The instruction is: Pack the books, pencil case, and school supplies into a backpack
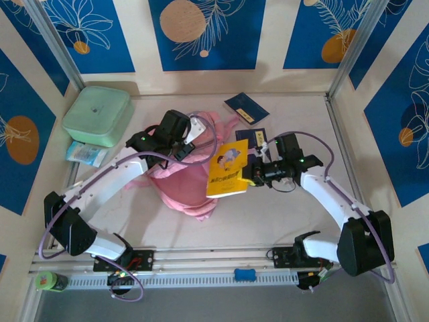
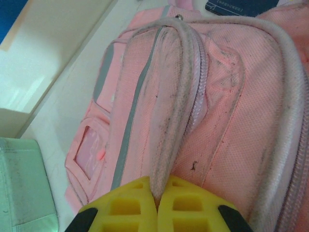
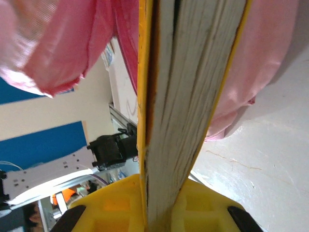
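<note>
Clearly the backpack (image 1: 181, 184) is soft and limp. It lies slumped in the middle of the table (image 1: 281, 221), its pink cloth folding wherever it is lifted. It probably weighs little, but it offers no firm mouth to push against.

The left gripper (image 2: 157, 199) is closed tight on a raised ridge of cloth beside the zip (image 2: 200, 96). That looks a sensible hold, since the seam is thicker and less likely to slip out than plain cloth. Lifting it should spread the opening.

The yellow book (image 1: 228, 176) handles quite differently: thin, flat, fairly stiff yet bendy, with a glossy cover that may slide. It is tilted with its cover up against the right side of the backpack. The right gripper (image 3: 161, 188) is clamped across its thickness at the outer edge, and the pages show edge-on between the yellow fingers (image 3: 116, 203). Pink cloth shows on both sides of the book's far end, but whether it is inside the opening cannot be told. Held at one edge, the book could sag or twist, so a slow push looks wise.

The near navy book (image 1: 260, 137) lies flat just behind the right gripper, and the far navy book (image 1: 247, 107) lies by the table's far edge. Both are thin and would need a finger worked under an edge. A mint box (image 1: 97, 115) stands in the far left corner.
</note>
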Controlling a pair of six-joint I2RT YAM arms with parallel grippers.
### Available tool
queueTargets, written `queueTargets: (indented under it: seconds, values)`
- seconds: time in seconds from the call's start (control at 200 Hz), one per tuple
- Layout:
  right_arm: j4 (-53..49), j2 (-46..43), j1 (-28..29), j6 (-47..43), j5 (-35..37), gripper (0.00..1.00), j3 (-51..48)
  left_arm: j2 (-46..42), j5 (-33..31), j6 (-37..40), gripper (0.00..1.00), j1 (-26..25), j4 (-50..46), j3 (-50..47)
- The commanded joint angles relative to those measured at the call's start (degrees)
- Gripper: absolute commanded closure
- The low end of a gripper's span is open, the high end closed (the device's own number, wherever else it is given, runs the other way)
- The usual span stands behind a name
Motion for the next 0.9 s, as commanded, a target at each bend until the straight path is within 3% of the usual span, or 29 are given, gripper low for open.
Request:
queueTargets:
  seconds: [0.0, 0.145, 0.4, 0.61, 0.8, 0.895]
  values:
    - [9.5, 4.3, 7.3, 3.1, 0.0, 1.0, 1.3, -1.5, -0.9, 0.9, 1.0, 0.5, 3.5, 5.0]
    - [18.3, 10.6, 13.5, 5.9, 5.3, 1.0, 4.4, -1.1, -0.6, 0.0, 1.0, 0.6, 2.9, 5.8]
    - [36.9, 25.1, 15.9, 11.9, 9.6, 1.0, 9.2, -2.9, 1.9, -0.6, 1.0, 0.7, 4.8, 3.7]
    - [38.0, 34.3, 16.9, 11.5, 14.8, 1.0, 14.9, -3.0, 1.8, -0.4, 1.0, 0.9, 4.7, 2.9]
    - [33.0, 35.4, 16.5, 9.7, 17.2, 0.61, 14.8, -3.9, 1.7, -0.2, 1.0, 1.2, 5.3, 1.4]
    - [29.7, 32.4, 16.6, 9.7, 19.2, 0.49, 11.9, -4.4, 1.7, -0.2, 1.0, 1.5, 5.6, 1.0]
